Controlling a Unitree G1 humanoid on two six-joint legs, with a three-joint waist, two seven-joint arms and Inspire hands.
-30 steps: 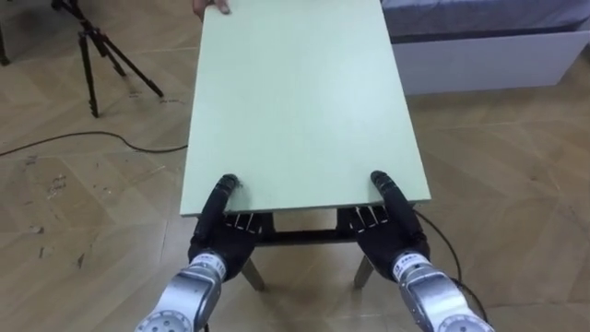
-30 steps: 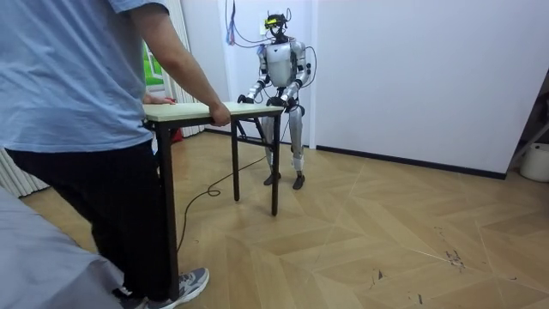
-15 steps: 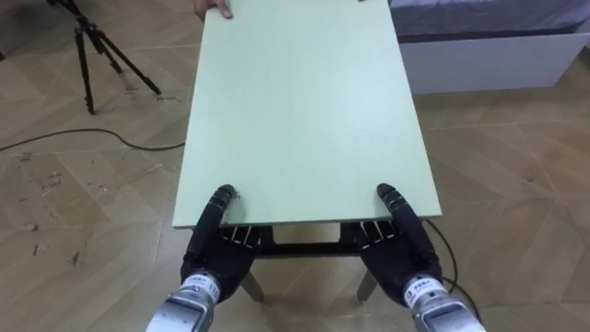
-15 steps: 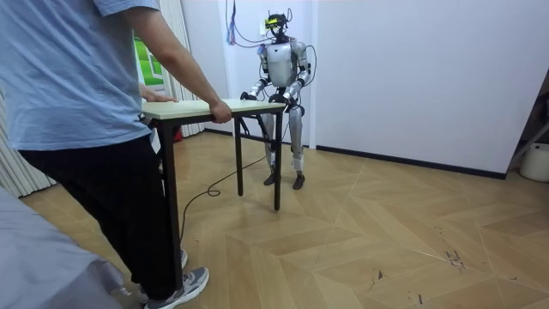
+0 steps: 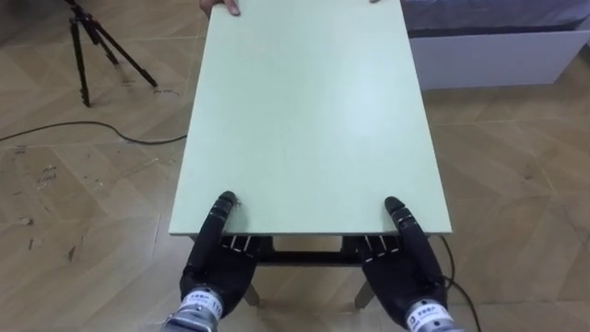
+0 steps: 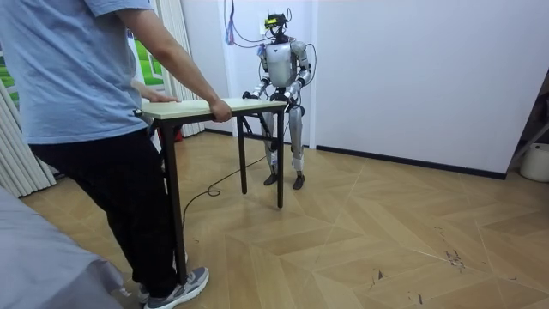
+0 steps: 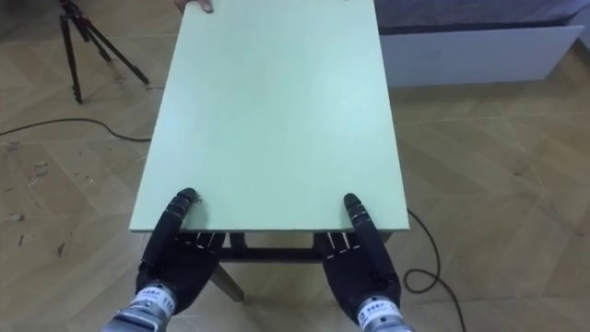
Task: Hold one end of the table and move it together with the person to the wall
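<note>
A pale green table (image 5: 304, 120) stretches away from me, held off its near edge by both my hands. My left hand (image 5: 217, 267) grips the near left corner, thumb on top and fingers under the board. My right hand (image 5: 406, 267) holds the near right corner the same way. A person's hand (image 5: 226, 5) rests on the far edge. In the room view the person (image 6: 86, 112) stands at the table's (image 6: 206, 106) other end, both hands on its edge, and I stand upright at the far end near the white wall.
A black tripod (image 5: 92, 46) stands on the wooden floor to my far left, with a dark cable (image 5: 83, 138) running beside it. A white bed base (image 5: 498, 51) lies at the far right. A white bin (image 6: 536, 161) stands at the room view's right.
The table has shifted slightly toward the room view's right, toward me, and the person has stepped after it. In my eye view the near edge and my hands sit lower.
</note>
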